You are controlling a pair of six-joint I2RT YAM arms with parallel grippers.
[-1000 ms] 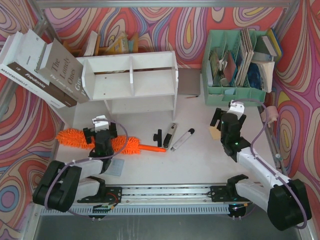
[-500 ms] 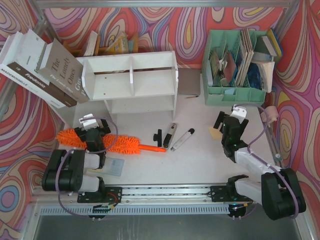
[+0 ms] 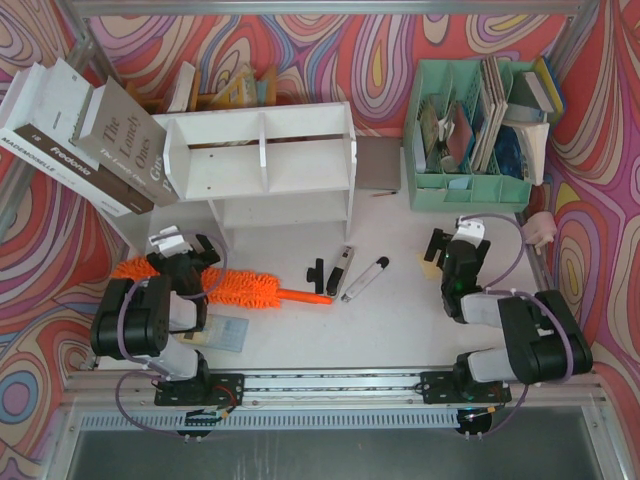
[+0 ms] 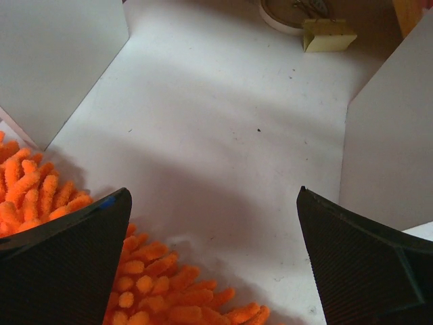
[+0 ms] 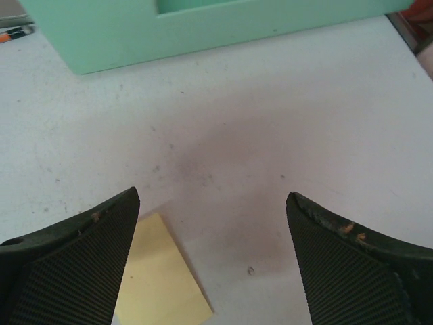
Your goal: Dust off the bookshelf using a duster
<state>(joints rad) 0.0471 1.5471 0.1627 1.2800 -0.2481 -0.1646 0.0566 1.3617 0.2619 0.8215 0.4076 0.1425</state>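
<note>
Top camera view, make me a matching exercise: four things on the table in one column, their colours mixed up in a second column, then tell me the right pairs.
Things:
1. duster
2. bookshelf
3. file organiser
4. sticky note

Colours:
A. mint green
B. pale yellow
C. bright orange
D. white

Right pairs: 1-C, 2-D, 3-A, 4-B.
</note>
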